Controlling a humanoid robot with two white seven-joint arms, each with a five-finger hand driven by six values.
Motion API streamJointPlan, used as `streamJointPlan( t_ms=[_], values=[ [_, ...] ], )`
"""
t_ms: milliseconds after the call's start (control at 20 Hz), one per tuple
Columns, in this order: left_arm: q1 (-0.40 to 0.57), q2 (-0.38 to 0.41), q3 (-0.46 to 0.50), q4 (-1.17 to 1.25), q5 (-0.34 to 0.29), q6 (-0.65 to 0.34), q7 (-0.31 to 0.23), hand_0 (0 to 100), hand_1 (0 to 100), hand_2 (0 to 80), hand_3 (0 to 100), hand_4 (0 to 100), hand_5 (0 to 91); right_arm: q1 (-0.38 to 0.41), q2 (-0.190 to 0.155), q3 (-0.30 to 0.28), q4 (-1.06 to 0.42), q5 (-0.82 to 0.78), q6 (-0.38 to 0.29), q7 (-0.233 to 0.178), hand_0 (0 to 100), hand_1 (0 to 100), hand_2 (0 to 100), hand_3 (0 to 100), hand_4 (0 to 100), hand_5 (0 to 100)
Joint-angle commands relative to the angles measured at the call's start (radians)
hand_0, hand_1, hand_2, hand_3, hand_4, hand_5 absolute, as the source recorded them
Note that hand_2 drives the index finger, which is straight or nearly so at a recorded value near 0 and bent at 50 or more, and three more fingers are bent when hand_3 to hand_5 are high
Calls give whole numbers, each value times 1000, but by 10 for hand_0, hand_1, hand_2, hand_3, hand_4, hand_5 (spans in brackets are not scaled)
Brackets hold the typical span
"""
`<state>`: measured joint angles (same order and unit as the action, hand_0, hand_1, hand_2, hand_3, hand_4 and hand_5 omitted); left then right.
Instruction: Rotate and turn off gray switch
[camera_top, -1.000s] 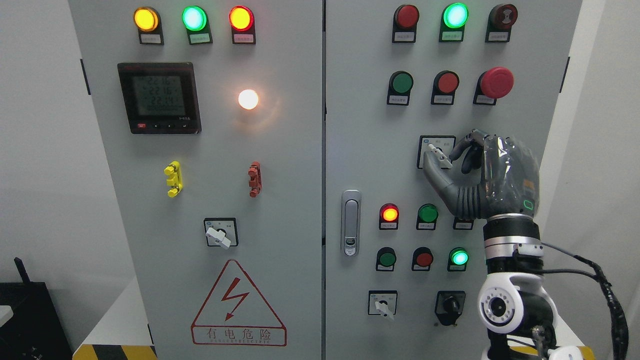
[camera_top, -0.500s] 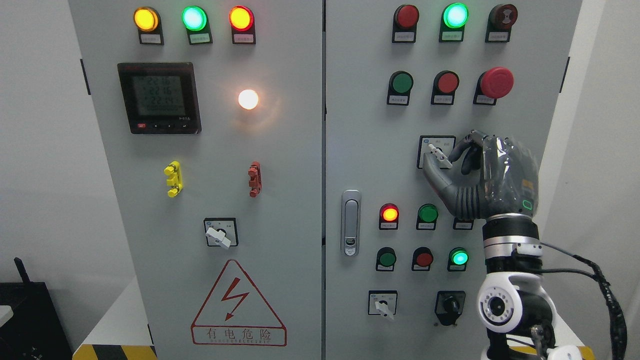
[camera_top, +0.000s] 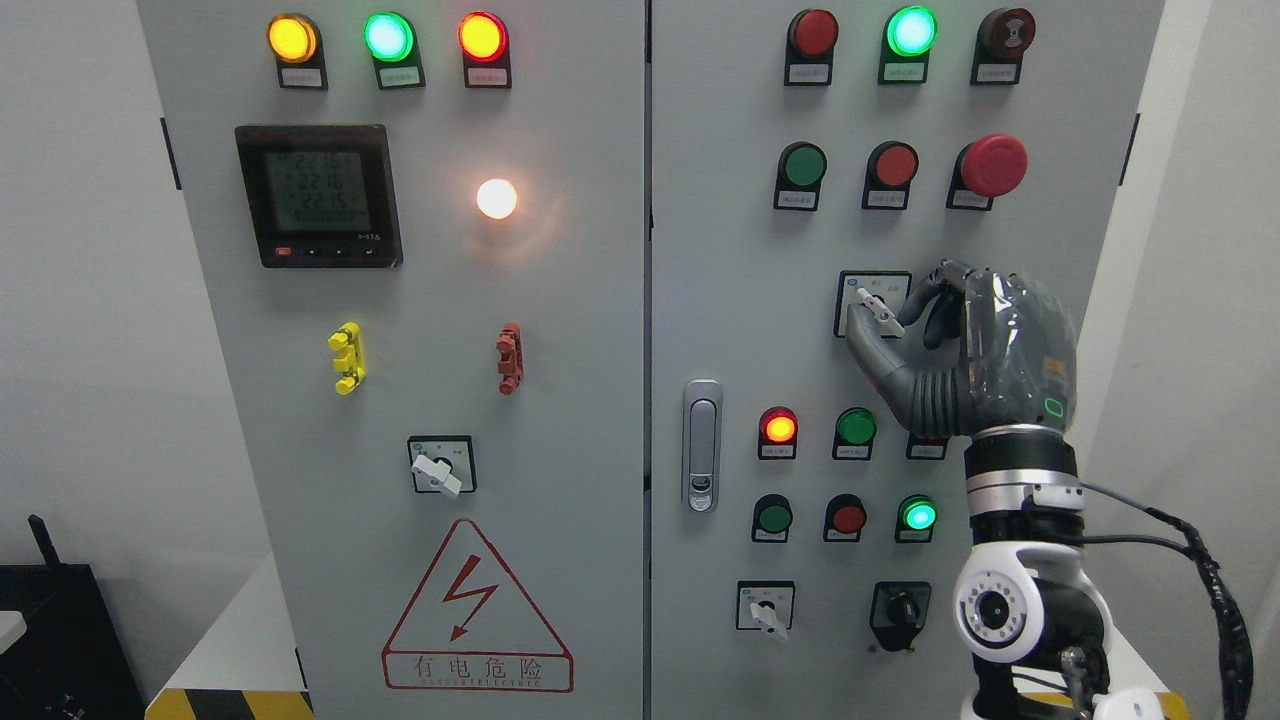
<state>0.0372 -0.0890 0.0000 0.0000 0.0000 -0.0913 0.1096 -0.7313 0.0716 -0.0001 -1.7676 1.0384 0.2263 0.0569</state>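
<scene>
My right hand is up in front of the big gray cabinet. My arm comes up from the bottom right corner, with a round white joint low down and a shiny silver wrist above it. A black cable hangs off to the side. My hand is dark gray and stands upright, with its back toward me.

The gray switch is on the right door, in the middle, sitting on a small white square plate. Its little handle tilts, with the top end up to the left and the bottom end down to the right. My fingers curl in from the right and my thumb comes up from below. They pinch the handle between them, so my hand is closed on the gray switch. My other fingers fold behind it.

Above my hand are a green button, a red button and a big red mushroom button. Below my thumb a red light glows. A green light glows lower down, close to my wrist.

On the left door there is a small screen with numbers and a bright white lamp.

I cannot see my left hand.
</scene>
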Motion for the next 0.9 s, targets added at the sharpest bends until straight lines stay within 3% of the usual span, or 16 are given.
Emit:
streamJointPlan(
  t_ms=[0,850],
  values=[
    [1,0,32,23,-8,1,-1,120,389,0,0,0,0,-3,0,-3,8,0,1,0,337,445,693,932,864,1000],
    [0,0,31,23,-8,1,1,120,389,0,0,0,0,-3,4,0,19,0,1,1,446,436,734,960,878,1000]
  ],
)
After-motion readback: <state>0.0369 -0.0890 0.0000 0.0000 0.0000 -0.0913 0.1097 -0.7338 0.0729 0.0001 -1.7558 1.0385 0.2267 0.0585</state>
